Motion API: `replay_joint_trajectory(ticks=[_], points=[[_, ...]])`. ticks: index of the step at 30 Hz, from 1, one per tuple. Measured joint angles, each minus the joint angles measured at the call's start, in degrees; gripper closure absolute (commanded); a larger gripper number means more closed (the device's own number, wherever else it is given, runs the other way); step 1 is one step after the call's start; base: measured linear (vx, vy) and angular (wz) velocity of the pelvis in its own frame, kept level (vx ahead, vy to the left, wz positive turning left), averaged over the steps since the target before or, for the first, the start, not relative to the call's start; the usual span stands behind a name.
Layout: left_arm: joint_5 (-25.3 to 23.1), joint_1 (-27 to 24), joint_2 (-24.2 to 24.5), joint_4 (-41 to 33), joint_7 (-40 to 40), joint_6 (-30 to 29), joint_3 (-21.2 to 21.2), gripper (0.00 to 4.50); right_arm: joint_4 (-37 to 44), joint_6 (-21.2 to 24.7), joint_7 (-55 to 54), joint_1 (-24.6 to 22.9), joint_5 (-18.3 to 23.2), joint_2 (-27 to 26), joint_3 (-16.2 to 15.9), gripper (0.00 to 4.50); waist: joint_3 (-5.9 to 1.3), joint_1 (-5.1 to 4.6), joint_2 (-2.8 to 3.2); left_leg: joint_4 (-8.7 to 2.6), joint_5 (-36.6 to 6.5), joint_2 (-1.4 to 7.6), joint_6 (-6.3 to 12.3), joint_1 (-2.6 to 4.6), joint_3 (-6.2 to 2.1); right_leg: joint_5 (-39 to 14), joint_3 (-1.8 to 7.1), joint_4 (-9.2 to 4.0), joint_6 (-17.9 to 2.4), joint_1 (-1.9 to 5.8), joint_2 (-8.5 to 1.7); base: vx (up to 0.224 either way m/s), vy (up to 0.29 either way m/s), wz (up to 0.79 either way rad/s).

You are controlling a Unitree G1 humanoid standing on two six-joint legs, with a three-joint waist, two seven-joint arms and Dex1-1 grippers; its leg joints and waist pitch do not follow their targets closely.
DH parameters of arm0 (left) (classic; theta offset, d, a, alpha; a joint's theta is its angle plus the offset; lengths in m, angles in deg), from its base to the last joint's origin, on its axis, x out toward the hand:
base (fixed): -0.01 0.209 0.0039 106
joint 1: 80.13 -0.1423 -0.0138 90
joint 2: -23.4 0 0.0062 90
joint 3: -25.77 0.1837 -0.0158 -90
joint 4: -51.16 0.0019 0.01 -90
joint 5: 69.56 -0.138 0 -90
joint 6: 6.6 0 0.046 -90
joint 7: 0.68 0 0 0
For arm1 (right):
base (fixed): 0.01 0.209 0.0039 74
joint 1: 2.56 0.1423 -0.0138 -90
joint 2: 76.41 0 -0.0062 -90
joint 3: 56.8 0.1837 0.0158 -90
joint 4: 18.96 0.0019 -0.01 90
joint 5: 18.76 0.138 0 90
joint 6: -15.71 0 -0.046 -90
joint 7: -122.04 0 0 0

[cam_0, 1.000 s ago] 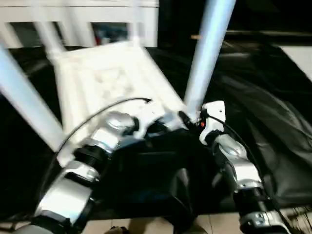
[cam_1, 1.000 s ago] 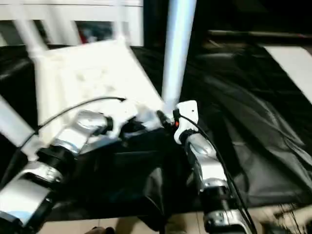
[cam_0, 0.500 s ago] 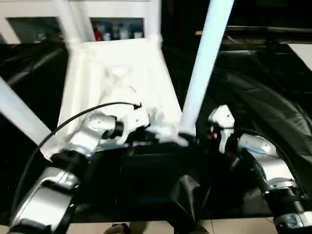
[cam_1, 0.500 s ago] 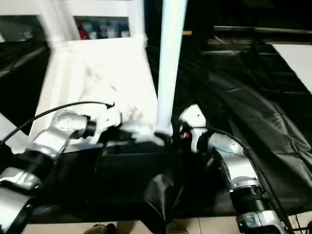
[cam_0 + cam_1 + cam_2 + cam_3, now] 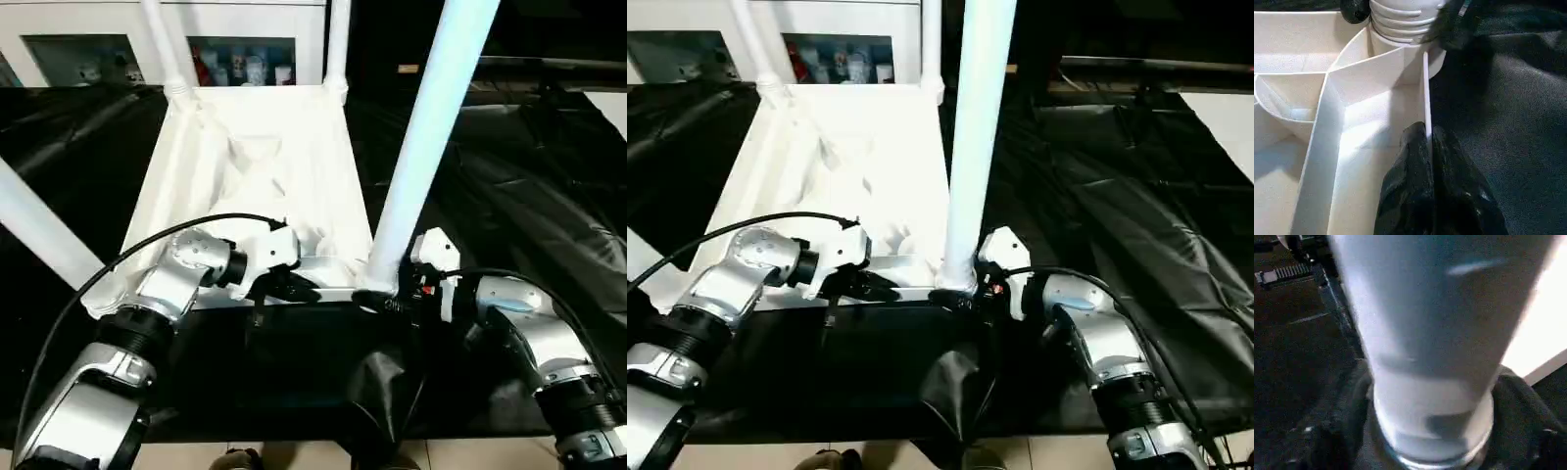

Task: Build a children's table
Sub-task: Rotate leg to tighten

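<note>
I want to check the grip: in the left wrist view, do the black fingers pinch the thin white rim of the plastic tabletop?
Yes, the left gripper has its fingers pressed onto both sides of the tabletop rim.

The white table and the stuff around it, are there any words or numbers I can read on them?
None can be read.
Upside-down tabletop: plain white ribs, no lettering.
Near leg: plain, no label.
Bottles and boxes on the cabinet shelf at the back: they may carry labels, but too small and blurred to read.
Right gripper, its fingers either side of the leg's base: a small red spot beside it, no readable sign.
</note>
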Motion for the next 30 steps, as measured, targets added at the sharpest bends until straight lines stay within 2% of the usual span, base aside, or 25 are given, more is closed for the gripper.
replay_joint_trajectory(ticks=[2, 7, 10, 17, 22, 27, 28, 29, 30], points=[[0.0, -0.1, 0.2, -0.1, -0.2, -0.1, 0.0, 4.5, -0.2, 0.0, 0.0, 0.0, 0.0, -0.4, 0.0, 1.54, -0.07, 0.02, -0.13, 0.08, 0.0, 0.04, 0.0, 0.01, 0.01, 0.0, -0.01, 0.17, 0.0, -0.04, 0.01, 0.0, 0.0, 0.0], [0.0, -0.5, 0.8, 0.1, 0.6, 0.0, -0.1, 4.5, -2.3, -0.5, -1.2, 0.0, 0.1, -3.2, 0.9, 1.72, -0.23, -0.21, -0.43, 0.47, 0.0, 0.22, -0.03, 0.05, 0.01, 0.0, -0.01, 0.59, 0.0, -0.04, 0.11, 0.0, 0.0, 0.0], [-1.4, 0.3, -0.7, 2.3, 5.7, -0.3, -0.7, 4.5, -5.7, -1.3, -8.7, 0.9, -0.5, -7.0, 2.6, 1.73, -0.3, -0.89, -0.53, 0.83, -0.2, 0.28, -0.37, 0.18, 0.0, 0.0, 0.0, 0.89, 0.0, 0.04, 0.11, -0.017, -0.001, -0.01], [-3.1, 1.8, -5.2, 5.0, 15.2, -4.1, -1.6, 4.5, -10.8, -2.5, -26.9, 3.2, -3.3, -14.7, 5.5, 1.74, -0.67, -2.16, -0.19, 1.16, -0.1, 0.25, -0.45, 0.31, -0.02, -0.1, 0.03, 0.79, 0.1, 0.14, 0.04, -0.014, 0.001, -0.01], [-4.4, 3.9, -8.2, 8.0, 21.8, -5.9, -1.7, 4.5, -14.8, -2.3, -39.9, 6.6, -5.4, -19.5, 7.8, 1.75, -0.81, -2.48, -0.04, 1.21, -0.1, 0.19, -0.44, 0.32, -0.02, -0.1, 0.09, 0.77, 0.1, 0.15, 0.02, 0.0, 0.0, 0.0], [-4.6, 5.1, -9.2, 9.3, 23.4, -6.7, -1.8, 4.5, -16.9, -2.7, -41.9, 8.4, -5.6, -20.1, 8.7, 1.75, -0.9, -2.59, 0.04, 1.19, -0.1, 0.18, -0.43, 0.24, -0.03, 0.0, 0.08, 0.75, 0.0, 0.13, 0.02, 0.0, 0.0, 0.0], [-4.6, 5.3, -9.2, 9.6, 23.3, -6.7, -1.8, 4.5, -16.9, -2.9, -41.2, 8.3, -5.6, -20.1, 9.0, 1.4, -0.93, -2.54, 0.09, 1.16, -0.1, 0.18, -0.43, 0.22, -0.04, 0.2, 0.06, 0.77, -0.2, 0.13, 0.02, 0.0, 0.0, 0.0], [-4.6, 5.3, -9.2, 9.7, 23.1, -6.6, -1.8, 4.5, -16.8, -3.3, -40.8, 8.0, -5.5, -20.1, 9.2, 1.4, -0.93, -2.46, 0.1, 1.14, -0.1, 0.19, -0.43, 0.21, -0.05, 0.2, 0.04, 0.78, -0.2, 0.13, 0.02, 0.0, 0.0, 0.0], [-4.6, 5.5, -9.2, 9.8, 23.0, -6.5, -1.7, 4.5, -16.5, -3.6, -40.2, 7.7, -5.1, -20.0, 9.5, 1.05, -0.93, -2.33, 0.1, 1.13, -0.1, 0.2, -0.43, 0.2, -0.07, 0.2, 0.02, 0.81, -0.2, 0.11, 0.02, 0.0, 0.0, 0.0]])
